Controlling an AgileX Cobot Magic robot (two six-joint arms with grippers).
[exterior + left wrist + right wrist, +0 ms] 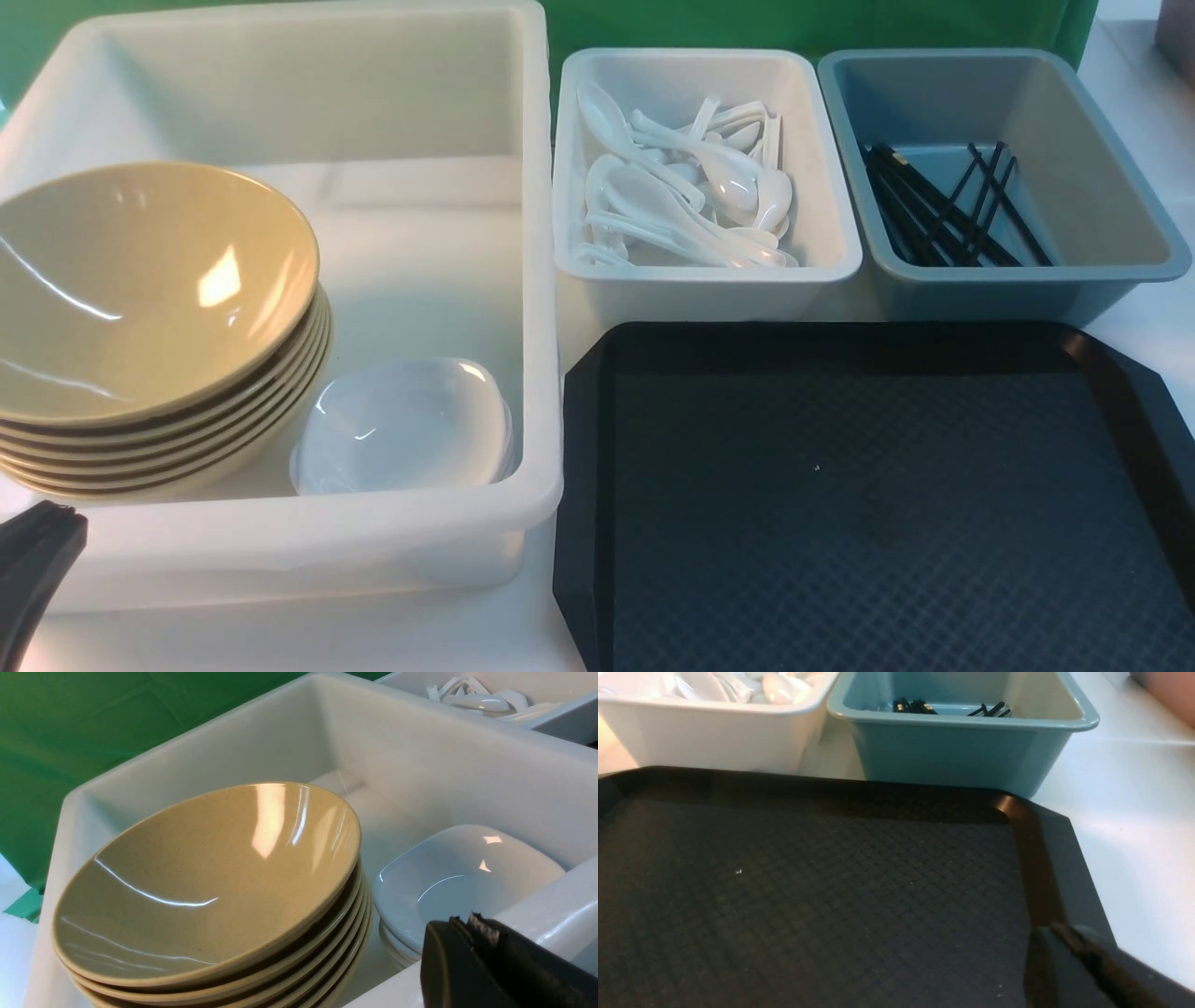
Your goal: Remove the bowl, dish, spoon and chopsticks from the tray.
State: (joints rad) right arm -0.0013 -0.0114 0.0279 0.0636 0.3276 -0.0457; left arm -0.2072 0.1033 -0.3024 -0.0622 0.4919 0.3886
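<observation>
The black tray [840, 338] [831, 896] at the front right has nothing on it. A tan bowl [140, 280] [210, 877] tops a stack of like bowls in the large white tub [540, 280]. The white dish [406, 425] [462, 877] sits beside that stack on other dishes. Several white spoons [691, 187] [738, 683] lie piled in the small white bin. Black chopsticks [943, 205] [915, 705] lie in the grey-blue bin. My left gripper [56, 513] [465, 919] is shut and empty at the tub's near wall. My right gripper [1057, 928] is shut and empty over the tray's right rim.
The small white bin [709, 275] and the grey-blue bin [1027, 280] stand side by side just behind the tray. The white tub [467, 756] fills the left half of the white table [1134, 835]. A green cloth [93, 742] hangs behind.
</observation>
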